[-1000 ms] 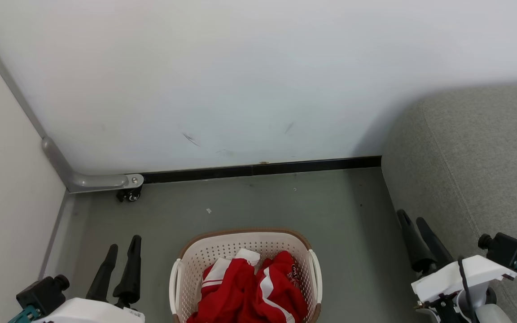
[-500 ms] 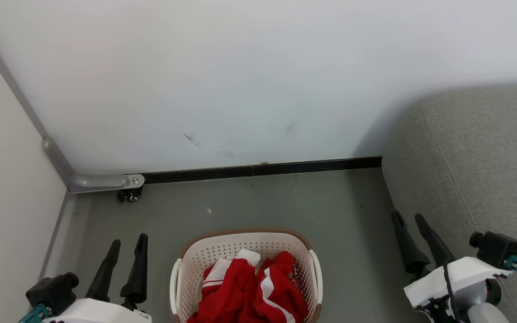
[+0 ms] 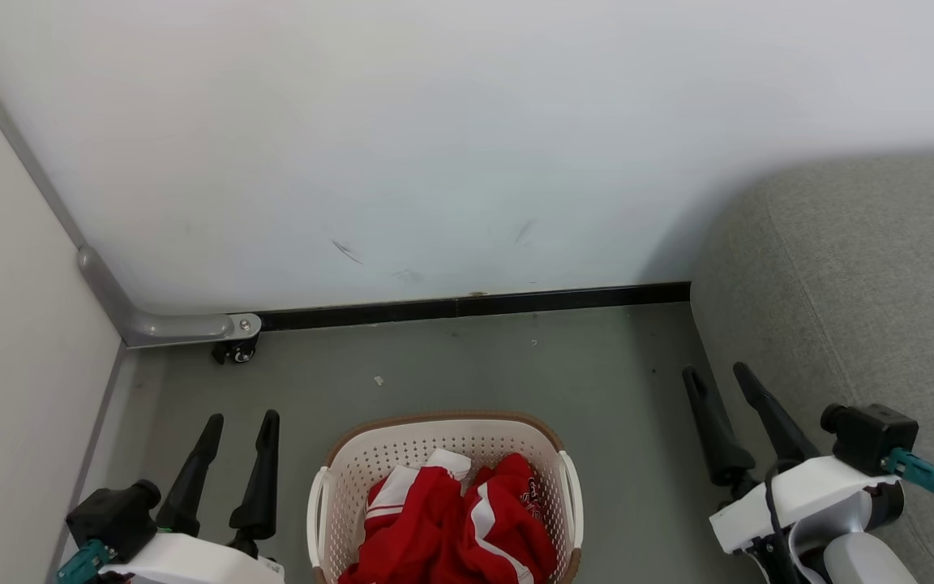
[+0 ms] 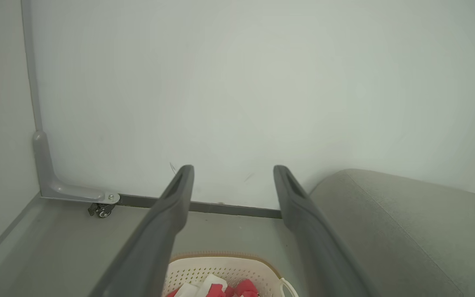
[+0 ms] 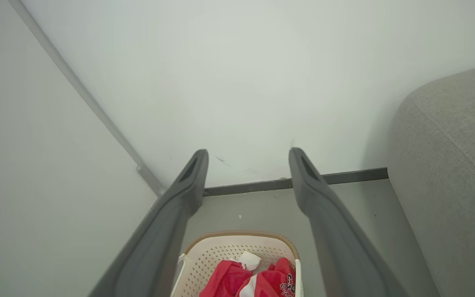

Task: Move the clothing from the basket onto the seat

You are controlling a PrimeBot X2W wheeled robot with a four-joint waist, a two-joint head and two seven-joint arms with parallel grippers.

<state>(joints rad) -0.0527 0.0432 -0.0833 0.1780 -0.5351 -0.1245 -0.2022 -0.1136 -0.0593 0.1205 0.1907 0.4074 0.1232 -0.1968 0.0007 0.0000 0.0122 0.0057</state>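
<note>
Left gripper point(image 3: 243, 416) & right gripper point(image 3: 713, 369) crept fwd — jaws wide, empty (clothing point(image 3: 451, 527) in basket point(image 3: 434, 430)).

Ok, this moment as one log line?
clothing: in basket | seat: right of basket | left gripper: open, empty | right gripper: open, empty, between basket and seat | stage: no grasp yet

A laundry basket point(image 3: 443, 417) sits on the floor point(image 3: 475, 357) at the bottom centre of the head view, with the clothing point(image 3: 451, 527) heaped inside it. The left gripper point(image 3: 244, 416) hangs to the basket's left and the right gripper point(image 3: 713, 370) to its right, both apart from it, with the sofa point(image 3: 864, 284) just right of the right gripper. Behind the basket a baseboard point(image 3: 475, 306) runs along the foot of the wall point(image 3: 434, 146), and at the far left corner a caster wheel point(image 3: 233, 353) sits under a bracket point(image 3: 175, 327).
</note>
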